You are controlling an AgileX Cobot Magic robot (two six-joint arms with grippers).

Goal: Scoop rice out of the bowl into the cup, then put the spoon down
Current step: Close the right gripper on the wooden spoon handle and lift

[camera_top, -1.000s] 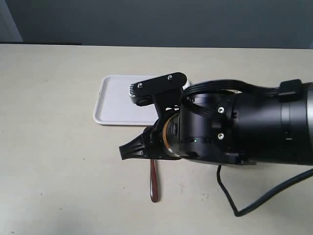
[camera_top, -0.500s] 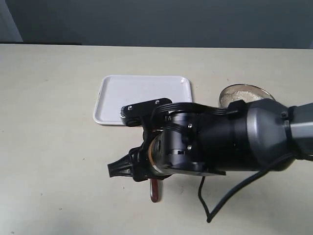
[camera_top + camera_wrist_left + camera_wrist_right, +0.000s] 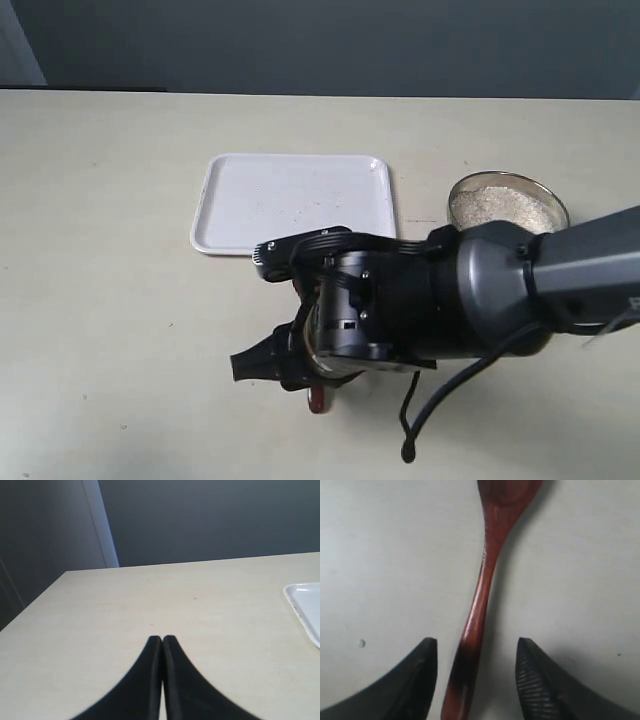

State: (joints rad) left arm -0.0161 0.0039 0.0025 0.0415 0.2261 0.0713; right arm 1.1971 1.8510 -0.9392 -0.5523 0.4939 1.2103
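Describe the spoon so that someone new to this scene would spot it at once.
On the pale table, look nearer the camera than the white tray, beneath the right gripper. The spoon lies flat between its open jaws. It is slim, glossy red-brown wood, unlike the shiny steel bowl of rice.

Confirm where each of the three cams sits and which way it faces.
Exterior: above the table, looking down at an angle; sees the tray, the bowl of rice, and the right arm hiding most of the spoon.
Left wrist: low, looking along the tabletop toward a dark wall; shut left gripper in the foreground.
Right wrist: straight down on the spoon handle, between the fingers of the open right gripper.
Shared: spoon in exterior and right wrist; tray in exterior and left wrist.
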